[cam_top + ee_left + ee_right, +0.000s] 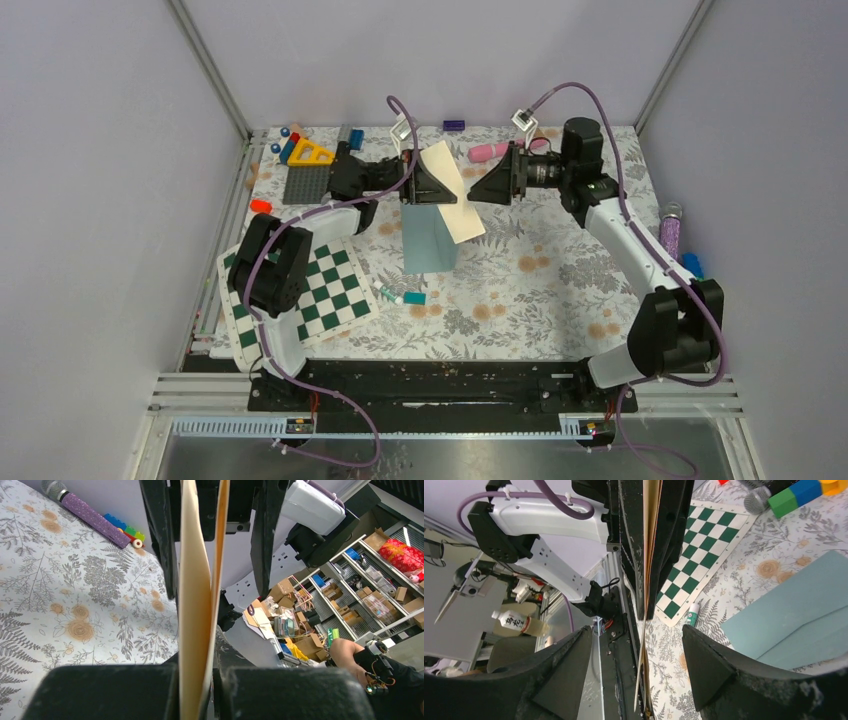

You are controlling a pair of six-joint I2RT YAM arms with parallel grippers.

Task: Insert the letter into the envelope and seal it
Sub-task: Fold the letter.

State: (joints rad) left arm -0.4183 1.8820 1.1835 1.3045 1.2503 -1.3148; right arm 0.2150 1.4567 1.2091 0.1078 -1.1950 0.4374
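Overhead view of a floral-clothed table with two robot arms meeting at its far side, above a flat teal envelope point(428, 248).

The left gripper point(428, 186) was clamped shut on the letter point(458, 205), a folded cream sheet held on edge in the air. Its wrist camera showed the two paper layers pinched between its black fingers point(125, 692). The right gripper point(480, 188) faced it from the other side of the sheet. Its jaws stood wide apart and gripped nothing, with the paper's edge running down the gap between them in its own wrist view.

Seen from above, the letter's long axis ran diagonally, from beyond the envelope's far end down over its far right corner. The envelope lay on the cloth beneath and just nearer the arm bases than the left gripper, long axis running near to far. Which end carried the flap, and whether it was open, could not be told.

Judged from this, the left arm was the one carrying the letter. The sheet needed turning to line up with the envelope before sliding in.
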